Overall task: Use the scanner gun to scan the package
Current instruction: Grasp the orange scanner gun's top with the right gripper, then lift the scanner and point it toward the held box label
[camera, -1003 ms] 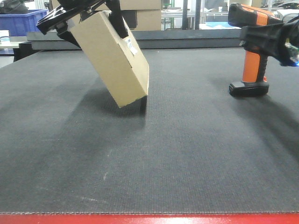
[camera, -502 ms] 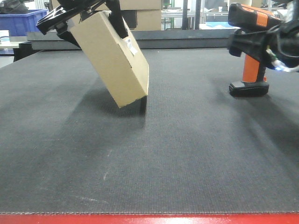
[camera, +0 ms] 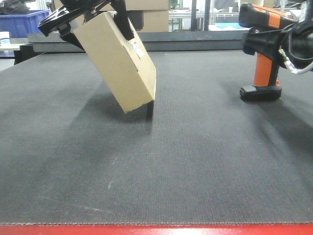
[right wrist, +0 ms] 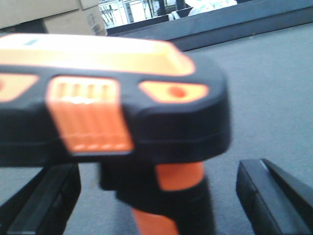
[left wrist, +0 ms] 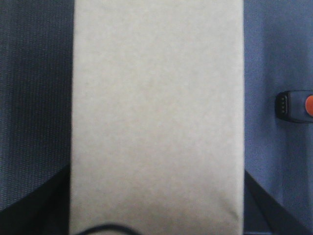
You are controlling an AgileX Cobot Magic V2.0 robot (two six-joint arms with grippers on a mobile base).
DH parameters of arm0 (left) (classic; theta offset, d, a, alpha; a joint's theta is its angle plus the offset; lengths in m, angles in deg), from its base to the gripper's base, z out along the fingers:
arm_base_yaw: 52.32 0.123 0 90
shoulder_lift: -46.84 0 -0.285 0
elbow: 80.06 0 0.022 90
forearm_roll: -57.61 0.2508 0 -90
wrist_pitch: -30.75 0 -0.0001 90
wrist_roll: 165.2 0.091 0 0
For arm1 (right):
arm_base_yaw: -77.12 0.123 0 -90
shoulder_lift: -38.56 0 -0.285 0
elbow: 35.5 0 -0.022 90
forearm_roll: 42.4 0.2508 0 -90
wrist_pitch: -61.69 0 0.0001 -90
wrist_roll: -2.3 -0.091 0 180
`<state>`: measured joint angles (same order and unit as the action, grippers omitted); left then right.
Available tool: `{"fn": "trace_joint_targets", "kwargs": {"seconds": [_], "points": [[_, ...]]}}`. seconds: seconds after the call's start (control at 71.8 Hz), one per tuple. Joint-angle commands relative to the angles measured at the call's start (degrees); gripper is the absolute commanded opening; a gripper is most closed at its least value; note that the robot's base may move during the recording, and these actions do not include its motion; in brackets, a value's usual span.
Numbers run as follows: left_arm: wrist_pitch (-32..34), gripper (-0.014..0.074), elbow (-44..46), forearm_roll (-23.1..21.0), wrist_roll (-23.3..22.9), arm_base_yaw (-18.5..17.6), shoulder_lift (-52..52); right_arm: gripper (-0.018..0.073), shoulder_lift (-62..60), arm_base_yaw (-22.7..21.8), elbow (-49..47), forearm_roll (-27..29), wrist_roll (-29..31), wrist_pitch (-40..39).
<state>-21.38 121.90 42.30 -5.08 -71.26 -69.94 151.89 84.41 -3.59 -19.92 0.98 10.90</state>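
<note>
The tan package (camera: 120, 61) hangs tilted at the upper left, with a small white label (camera: 138, 50) on its right side. Its low corner is close to the mat. My left gripper (camera: 98, 27) is shut on its upper end. In the left wrist view the package (left wrist: 156, 117) fills the middle, between my left gripper's (left wrist: 156, 210) dark fingers (left wrist: 34, 205). The scanner gun (camera: 265, 68) stands upright on its black base at the right. My right gripper (camera: 261, 49) is open around the orange handle under the head. The right wrist view shows the scanner gun (right wrist: 112, 98) close up, and my right gripper's (right wrist: 159, 205) fingers (right wrist: 274, 196) stand apart from the handle.
The dark mat (camera: 195, 161) ends at a red front edge (camera: 156, 230). A raised dark ledge (camera: 195, 39) runs along the back. Behind it are larger cardboard boxes (camera: 154, 19) and a blue crate (camera: 22, 22). The scanner's base (left wrist: 296, 105) shows to the right of the package.
My right gripper has moved left, from beside the scanner gun to around its handle. The package and my left gripper have not moved.
</note>
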Motion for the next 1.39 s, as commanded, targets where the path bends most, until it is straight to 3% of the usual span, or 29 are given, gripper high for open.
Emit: {"fn": "trace_joint_targets", "kwargs": {"seconds": [0.0,0.613,0.752,1.073,1.184,1.379], "points": [[0.62,-0.0111,0.26,-0.67,-0.34,-0.34,0.6,0.0557,0.1,-0.45,-0.52,0.26,-0.13,-1.86],[0.52,-0.0111,0.26,-0.67,-0.23,-0.34,0.6,0.0529,2.37,-0.45,-3.27,0.26,-0.13,-2.26],[0.52,-0.0111,0.26,-0.67,-0.23,-0.34,0.6,0.0402,2.37,-0.45,-3.27,0.26,-0.13,-2.26],[0.52,-0.0111,0.26,-0.67,-0.23,-0.34,0.6,-0.0169,2.27,-0.45,-3.27,0.26,1.31,-2.26],[0.52,-0.0111,0.26,-0.67,-0.23,-0.34,0.6,-0.0168,0.77,-0.06,-3.27,-0.86,6.3,-1.94],[0.52,-0.0111,0.26,-0.67,-0.23,-0.34,0.6,-0.0168,-3.49,0.82,-3.27,-1.12,24.11,-1.68]]}}
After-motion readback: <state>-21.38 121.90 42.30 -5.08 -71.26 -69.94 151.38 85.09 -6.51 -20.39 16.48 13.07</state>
